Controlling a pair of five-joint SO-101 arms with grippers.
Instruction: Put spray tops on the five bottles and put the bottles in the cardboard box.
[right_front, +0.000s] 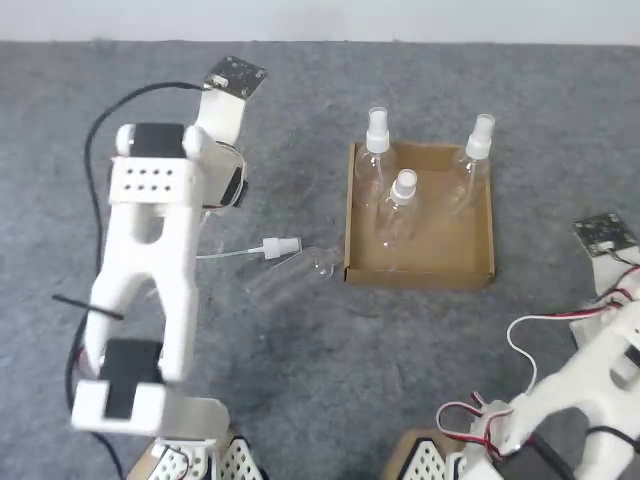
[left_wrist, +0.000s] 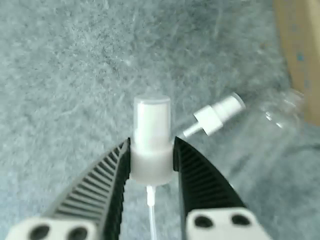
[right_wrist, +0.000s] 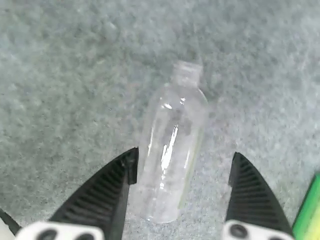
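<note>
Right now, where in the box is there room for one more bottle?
The cardboard box has bare floor at its near right, between the middle bottle and the right wall. The far left bottle and far right bottle crowd the back. Outside, a lying bottle blocks its left side.

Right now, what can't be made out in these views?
High view: the left gripper and the top it holds are hidden under the left arm.
Left wrist view: the lying bottle is blurred and see-through.
Right wrist view: a green thing is cut off by the edge; what it is can't be told.
</note>
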